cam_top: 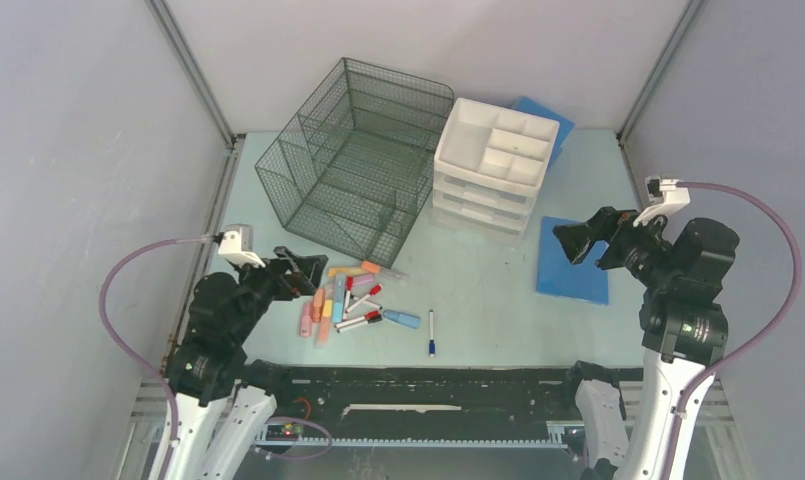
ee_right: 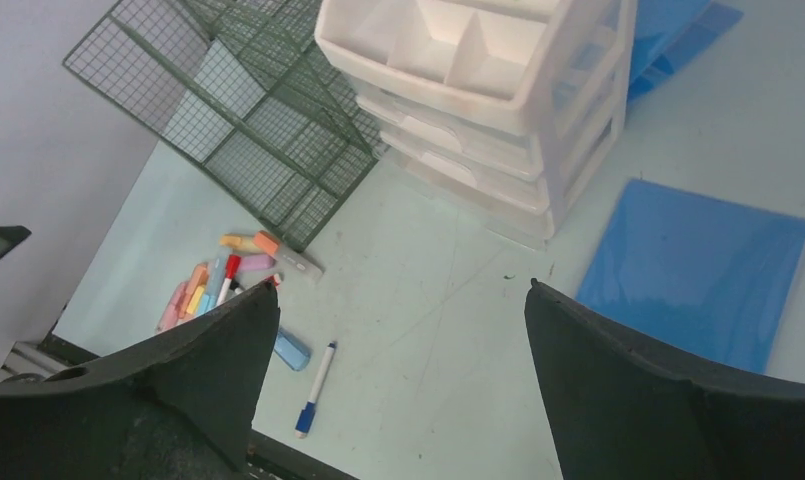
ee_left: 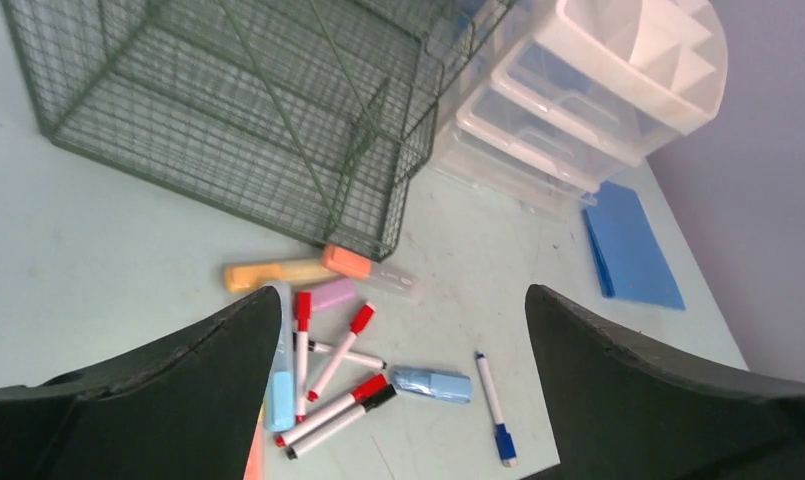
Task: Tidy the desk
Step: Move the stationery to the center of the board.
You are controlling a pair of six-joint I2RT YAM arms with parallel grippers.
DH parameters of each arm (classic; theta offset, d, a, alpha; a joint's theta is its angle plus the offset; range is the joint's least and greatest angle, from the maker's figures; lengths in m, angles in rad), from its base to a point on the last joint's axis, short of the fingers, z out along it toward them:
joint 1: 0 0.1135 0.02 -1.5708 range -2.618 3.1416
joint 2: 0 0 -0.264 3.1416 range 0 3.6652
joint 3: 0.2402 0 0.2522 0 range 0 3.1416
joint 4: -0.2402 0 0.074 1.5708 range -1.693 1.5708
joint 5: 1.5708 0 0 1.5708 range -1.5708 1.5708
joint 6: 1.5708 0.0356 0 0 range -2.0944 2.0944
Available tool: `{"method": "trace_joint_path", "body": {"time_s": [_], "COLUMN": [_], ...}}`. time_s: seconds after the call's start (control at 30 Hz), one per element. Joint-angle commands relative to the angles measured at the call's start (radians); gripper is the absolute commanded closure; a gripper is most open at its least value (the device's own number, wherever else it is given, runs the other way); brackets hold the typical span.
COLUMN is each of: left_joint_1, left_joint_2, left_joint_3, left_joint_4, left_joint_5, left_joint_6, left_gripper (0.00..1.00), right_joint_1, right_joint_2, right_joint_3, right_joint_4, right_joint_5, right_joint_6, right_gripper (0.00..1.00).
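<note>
The pale mint-green desk [cam_top: 478, 290] holds a heap of markers and highlighters [cam_top: 343, 298] at the front left. A light blue highlighter [cam_top: 402, 319] and a blue-capped marker [cam_top: 431, 333] lie apart to its right. My left gripper [cam_top: 303, 272] is open and empty, hovering just left of the heap. In the left wrist view the heap [ee_left: 328, 350] shows between my fingers. My right gripper [cam_top: 588, 240] is open and empty above a blue folder [cam_top: 574, 262] at the right. That folder also shows in the right wrist view [ee_right: 693, 270].
A dark wire-mesh organizer [cam_top: 353, 160] stands at the back left, its front corner near the heap. A white plastic drawer unit [cam_top: 493, 165] stands beside it. A second blue folder [cam_top: 550, 115] lies behind the drawers. Grey walls bound the sides and a black rail [cam_top: 428, 395] the front.
</note>
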Motion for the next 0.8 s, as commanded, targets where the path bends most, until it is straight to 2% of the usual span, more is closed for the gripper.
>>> {"method": "trace_joint_path", "body": {"time_s": [0.0,0.2,0.4,0.63,0.77], "left_joint_1": [0.024,-0.053,-0.244,-0.399,-0.418], "left_joint_2": [0.022,0.057,0.153,0.388,0.483], "left_joint_3": [-0.073,-0.176,-0.209,-0.203,-0.227], "left_joint_4": [0.085,0.115,0.067,0.027,0.093], "left_joint_5": [0.143,0.1,-0.135,-0.44,-0.502], "left_joint_6": [-0.083,-0.125,-0.165,-0.23,-0.236], "left_gripper": [0.0,0.0,0.02,0.31,0.4], "right_joint_1": [0.011,0.029,0.096,0.107,0.116], "right_joint_2": [0.002,-0.005,-0.071,-0.098,-0.09], "right_joint_3": [-0.029,-0.106,-0.249,-0.345,-0.355], "right_joint_4": [0.044,0.1,0.165,0.111,0.082], "right_joint_5": [0.059,0.016,-0.116,-0.278,-0.27], "right_joint_6": [0.02,-0.025,-0.232,-0.456,-0.52], "right_gripper": [0.0,0.01,0.0,0.0,0.0]}}
